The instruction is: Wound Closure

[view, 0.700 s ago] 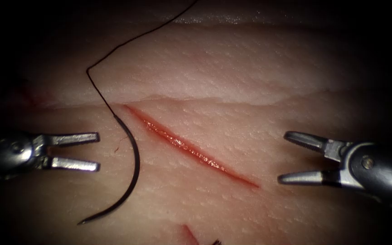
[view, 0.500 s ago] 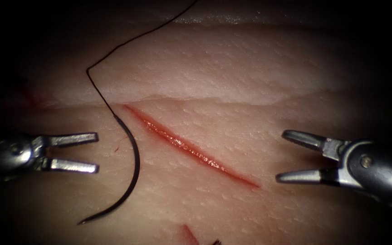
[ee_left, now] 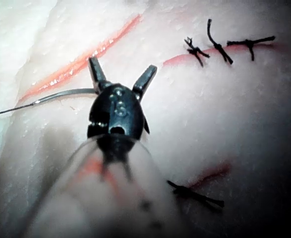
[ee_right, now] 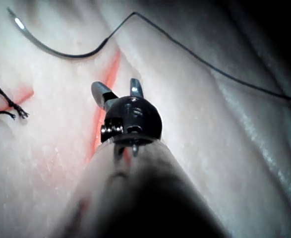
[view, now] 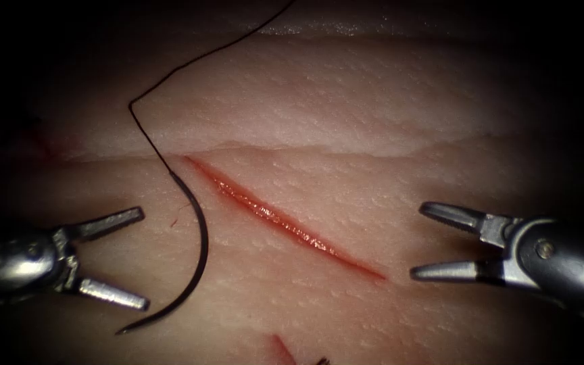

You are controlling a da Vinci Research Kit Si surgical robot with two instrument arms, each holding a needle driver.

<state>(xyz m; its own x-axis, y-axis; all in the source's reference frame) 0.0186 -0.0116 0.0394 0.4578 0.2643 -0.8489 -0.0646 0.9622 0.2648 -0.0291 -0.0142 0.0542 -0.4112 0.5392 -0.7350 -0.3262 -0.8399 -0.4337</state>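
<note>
Endoscope view | needle (view: 196,270) flat on tissue (view: 346,122), left of cut (view: 285,222) | left tool (view: 122,260) nearer, spread, empty | right tool (view: 427,240) spread, empty

The tissue (view: 346,122) is pale pink, paler in bands, with a fine pebbled grain. The cut (view: 285,223) runs glossy red. The needle (view: 197,263) and thread (view: 190,61) are black. Both tools, left tool (view: 142,258) and right tool (view: 416,240), are shiny silver-grey metal. Knotted stitches (ee_left: 219,44) are black.

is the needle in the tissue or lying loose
Lying loose: the needle rests whole on the tissue, left of the cut, tip to thread end visible, no gripper holding it.
</note>
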